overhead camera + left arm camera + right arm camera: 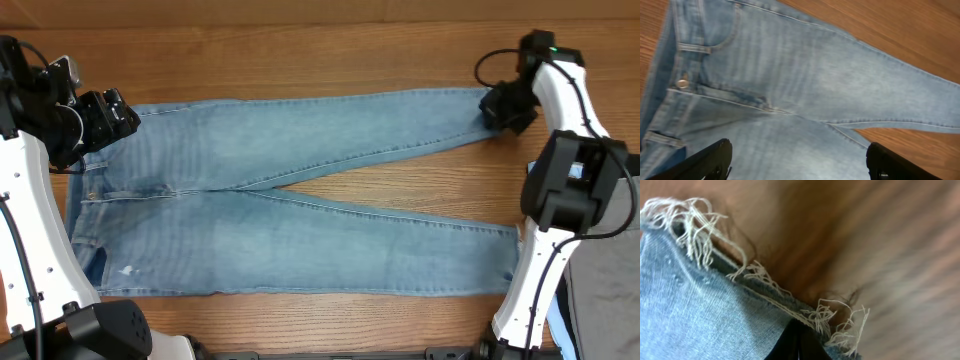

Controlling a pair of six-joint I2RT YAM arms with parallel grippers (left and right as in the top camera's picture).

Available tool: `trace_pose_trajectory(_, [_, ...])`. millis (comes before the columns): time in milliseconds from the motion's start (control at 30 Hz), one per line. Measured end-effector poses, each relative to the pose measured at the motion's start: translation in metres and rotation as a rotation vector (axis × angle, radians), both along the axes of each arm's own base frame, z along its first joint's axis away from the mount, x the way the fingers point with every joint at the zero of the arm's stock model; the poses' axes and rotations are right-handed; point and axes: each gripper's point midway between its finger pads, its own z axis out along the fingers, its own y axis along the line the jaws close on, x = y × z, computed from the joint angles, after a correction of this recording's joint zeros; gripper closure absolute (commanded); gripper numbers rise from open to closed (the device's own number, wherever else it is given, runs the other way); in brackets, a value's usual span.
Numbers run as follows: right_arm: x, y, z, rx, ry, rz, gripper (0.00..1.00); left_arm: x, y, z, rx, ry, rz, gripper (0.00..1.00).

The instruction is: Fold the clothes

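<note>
The bench (300,52) is brown wood, its grain running along its long edges. At its near right corner lies a grey cloth (604,295), cut off by the frame, with a sliver of pale-blue fabric (562,320) just beside it.

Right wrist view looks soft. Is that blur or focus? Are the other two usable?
Right wrist: frayed hem fairly sharp, wood table behind it smeared, so probably blur rather than a focus miss. Left wrist: jeans and button crisp, light even. Overhead: sharp, no glare.
</note>
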Motion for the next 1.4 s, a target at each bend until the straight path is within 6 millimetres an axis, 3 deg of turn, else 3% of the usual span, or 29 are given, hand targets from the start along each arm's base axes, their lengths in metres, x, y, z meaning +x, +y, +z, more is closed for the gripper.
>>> trace_pose_trajectory(67, [-0.006, -0.014, 0.000, 0.024, 0.009, -0.047, 0.96, -0.001, 0.001, -0.004, 0.005, 0.017, -0.006, 0.12])
trace_pose_trajectory(133, [-0.013, -0.029, 0.001, 0.054, 0.016, -0.096, 0.92, -0.001, 0.005, -0.013, 0.017, 0.051, -0.003, 0.21])
trace_pose_trajectory(167, [-0.016, -0.035, 0.001, 0.066, 0.016, -0.107, 0.89, 0.000, 0.008, -0.019, 0.025, 0.070, -0.005, 0.31])
trace_pose_trajectory(200, [-0.017, -0.041, 0.003, 0.078, 0.005, -0.111, 0.84, 0.001, 0.011, -0.025, 0.030, 0.091, -0.003, 0.60])
trace_pose_trajectory(300, [-0.017, -0.048, 0.011, 0.085, -0.030, -0.081, 0.75, 0.007, 0.020, -0.050, 0.040, 0.164, 0.003, 0.85])
trace_pose_trajectory(400, [-0.012, -0.046, 0.034, 0.094, -0.095, -0.041, 0.68, 0.016, 0.028, -0.081, 0.032, 0.235, 0.003, 0.87])
trace_pose_trajectory(467, [-0.005, -0.039, 0.069, 0.101, -0.178, -0.009, 0.63, 0.024, 0.033, -0.106, 0.021, 0.280, 0.002, 0.87])
trace_pose_trajectory(533, [0.001, -0.027, 0.123, 0.103, -0.299, 0.027, 0.62, 0.033, 0.038, -0.138, 0.008, 0.329, 0.001, 0.89])
trace_pose_trajectory(633, [-0.007, 0.003, 0.211, 0.105, -0.470, 0.112, 0.61, 0.045, 0.045, -0.189, -0.006, 0.395, 0.000, 0.96])
trace_pose_trajectory(733, [-0.018, 0.027, 0.242, 0.116, -0.517, 0.168, 0.61, 0.048, 0.051, -0.228, -0.004, 0.452, 0.004, 0.96])
trace_pose_trajectory(833, [-0.024, 0.053, 0.245, 0.140, -0.501, 0.236, 0.62, 0.047, 0.060, -0.258, 0.027, 0.501, 0.022, 0.96])
trace_pose_trajectory(1033, [-0.023, 0.107, 0.235, 0.141, -0.464, 0.376, 0.56, 0.048, 0.088, -0.259, 0.148, 0.518, 0.152, 0.94])
trace_pose_trajectory(1200, [-0.027, 0.133, 0.230, 0.091, -0.433, 0.451, 0.48, 0.027, 0.153, -0.250, 0.289, 0.580, 0.336, 0.91])
trace_pose_trajectory(1267, [-0.031, 0.135, 0.226, 0.065, -0.404, 0.455, 0.48, 0.020, 0.177, -0.233, 0.307, 0.581, 0.411, 0.88])
trace_pose_trajectory(1333, [-0.032, 0.132, 0.221, 0.052, -0.380, 0.444, 0.55, 0.022, 0.197, -0.207, 0.303, 0.537, 0.471, 0.87])
trace_pose_trajectory(1400, [-0.030, 0.129, 0.209, 0.051, -0.347, 0.422, 0.57, 0.030, 0.202, -0.180, 0.269, 0.480, 0.491, 0.85])
